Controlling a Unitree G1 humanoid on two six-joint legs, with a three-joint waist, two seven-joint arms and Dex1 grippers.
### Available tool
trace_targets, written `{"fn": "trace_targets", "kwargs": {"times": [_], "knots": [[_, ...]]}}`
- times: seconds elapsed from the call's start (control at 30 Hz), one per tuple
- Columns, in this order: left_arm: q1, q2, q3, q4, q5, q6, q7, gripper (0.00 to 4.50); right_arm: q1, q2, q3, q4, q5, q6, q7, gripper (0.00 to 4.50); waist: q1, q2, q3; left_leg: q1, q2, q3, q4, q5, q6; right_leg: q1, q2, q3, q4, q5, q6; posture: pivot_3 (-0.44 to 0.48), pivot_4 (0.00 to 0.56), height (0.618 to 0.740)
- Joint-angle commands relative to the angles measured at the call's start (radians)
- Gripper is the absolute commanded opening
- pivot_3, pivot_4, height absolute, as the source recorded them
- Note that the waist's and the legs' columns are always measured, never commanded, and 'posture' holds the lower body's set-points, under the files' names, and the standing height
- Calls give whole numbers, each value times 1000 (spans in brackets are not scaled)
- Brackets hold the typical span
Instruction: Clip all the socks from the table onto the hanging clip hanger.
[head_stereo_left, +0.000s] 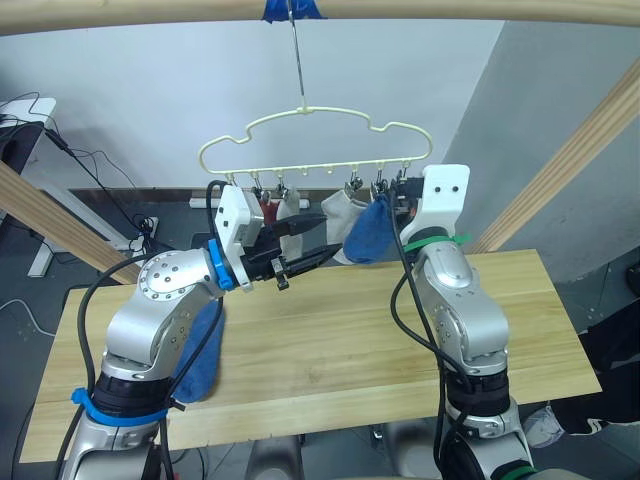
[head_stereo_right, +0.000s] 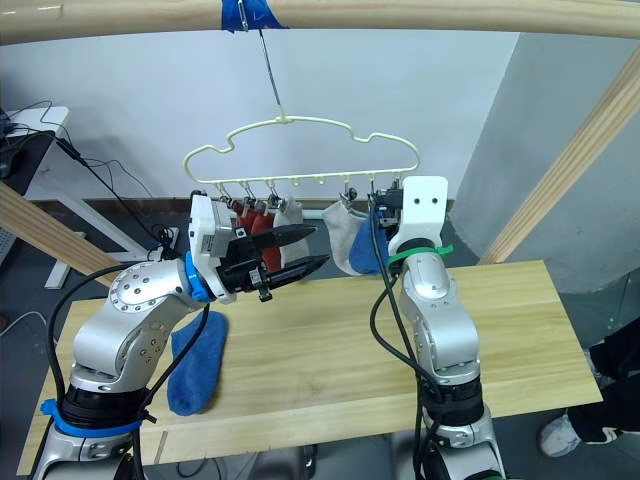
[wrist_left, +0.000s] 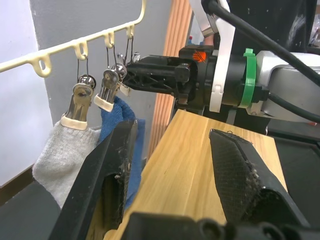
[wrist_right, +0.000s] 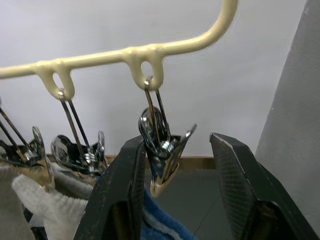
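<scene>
One blue sock (head_stereo_right: 197, 362) near table (head_stereo_right: 520, 330) edge

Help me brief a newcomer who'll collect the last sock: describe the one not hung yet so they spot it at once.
Start at the long wooden table under the cream clip hanger. On the robot's left end of it, beneath the left arm, a blue sock lies flat on the planks. The other socks in view hang from the hanger's clips; this one rests on the wood.
</scene>
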Motion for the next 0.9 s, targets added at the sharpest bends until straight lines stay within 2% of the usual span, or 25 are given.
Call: {"fn": "trace_targets", "kwargs": {"times": [0.03, 0.27, 0.9], "knots": [[-8, -2, -5, -24, 0, -24, -10, 2556, -24, 32, -18, -28, -2, -15, -22, 2059, 0, 0, 0, 0, 0, 0, 0, 0, 0, 0, 0, 0, 0, 0, 0, -153, 223, 740], [-13, -9, -8, -17, 6, -28, -16, 2556, -40, 111, -25, -53, 19, 33, -62, 2059, 0, 0, 0, 0, 0, 0, 0, 0, 0, 0, 0, 0, 0, 0, 0, -156, 219, 740], [-11, -19, -21, -5, 20, -41, -24, 2556, -26, 125, -31, -98, 119, 59, -105, 2059, -4, 0, 0, 0, 0, 0, 0, 0, 0, 0, 0, 0, 0, 0, 0, -164, 220, 740]]}}
